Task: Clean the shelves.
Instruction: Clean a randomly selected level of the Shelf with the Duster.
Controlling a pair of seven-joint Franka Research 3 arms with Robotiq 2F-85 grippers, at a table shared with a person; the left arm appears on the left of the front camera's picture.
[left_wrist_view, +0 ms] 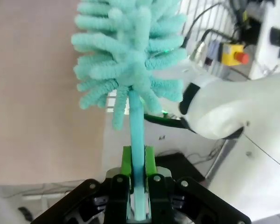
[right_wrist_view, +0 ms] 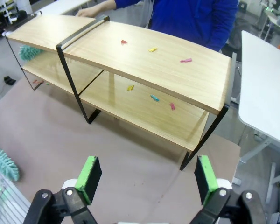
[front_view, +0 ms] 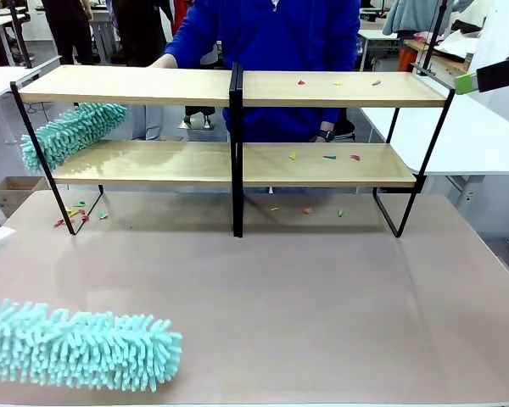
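Wood boards on a thin black metal frame: in the front view those two-tier shelves stand across the far half of the pinkish-brown surface, with the long boards running left to right. A person in a blue top is right behind them. Little coloured scraps dot the right half of both boards, and a few more lie on the surface underneath. A fluffy teal chenille duster is held above the near left corner, well apart from the shelves and roughly parallel to the boards. A second teal duster pokes in at the left end of the lower board, and I can't tell who's holding it. One green pad of the right arm peeks in top right, about level with the top board.

Left wrist view: the left jaws are clamped on the duster's thin teal handle, with the fluffy head sticking straight out ahead.

Right wrist view: the right jaws are wide apart, green pads with nothing between them, looking down on the scrap-covered right end of the shelves.

My take is that the mess is on the right half, so the left arm with the duster has to go up, forward and across the middle. The right arm's closer but empty-handed.
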